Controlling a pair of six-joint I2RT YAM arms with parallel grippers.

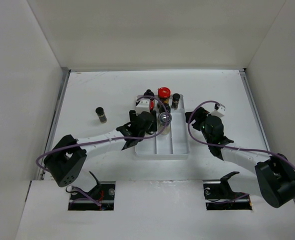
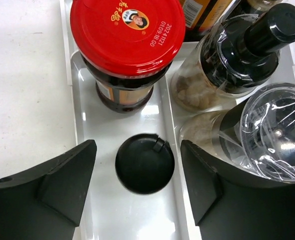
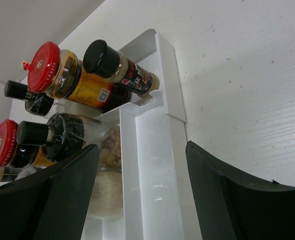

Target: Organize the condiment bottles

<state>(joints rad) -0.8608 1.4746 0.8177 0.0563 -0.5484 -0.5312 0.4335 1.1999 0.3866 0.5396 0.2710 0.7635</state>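
Left gripper (image 2: pixel 137 146): jaws apart, straddling a small black-capped bottle (image 2: pixel 144 165) with a gap on each side. The bottle stands upright in one lane of the white divided tray (image 2: pixel 82 130), and a red-lidded jar (image 2: pixel 127 35) stands just beyond it in the same lane. The neighbouring lane holds a dark-topped grinder (image 2: pixel 237 50) and a clear-lidded jar (image 2: pixel 275 130).

Right gripper (image 3: pixel 142 147): jaws apart with nothing between them, at the tray's opposite side.

The right wrist view shows the tray's end compartment, where a red flip-lid bottle (image 3: pixel 50 67) and a black-capped spice bottle (image 3: pixel 117 67) sit side by side.

Only the top view shows a lone dark bottle (image 1: pixel 102 114), upright on the table (image 1: pixel 87 90) and well apart from the tray on its left.

The table is white and lightly scuffed, with plain white walls (image 1: pixel 152 30) on three sides.
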